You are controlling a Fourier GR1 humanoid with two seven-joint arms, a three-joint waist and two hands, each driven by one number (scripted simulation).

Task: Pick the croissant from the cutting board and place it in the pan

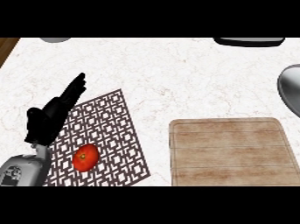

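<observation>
Croissant is not being seen anywhere; the cutting board (233, 151) is lying bare on the marble desk (178, 74). Patterned mat (103, 140) is being overlapped by the left hand (52, 116), fingers (75, 89) released and straight, apparently resting. Pan (297, 92) is being cropped at the right edge. Tomato (85, 157) is sitting on the mat. Right hand is barely showing.

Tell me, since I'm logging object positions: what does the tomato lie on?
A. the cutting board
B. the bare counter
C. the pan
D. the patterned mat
D: the tomato sits on the patterned mat, to the left of the cutting board, whose top shows nothing on it.
</observation>
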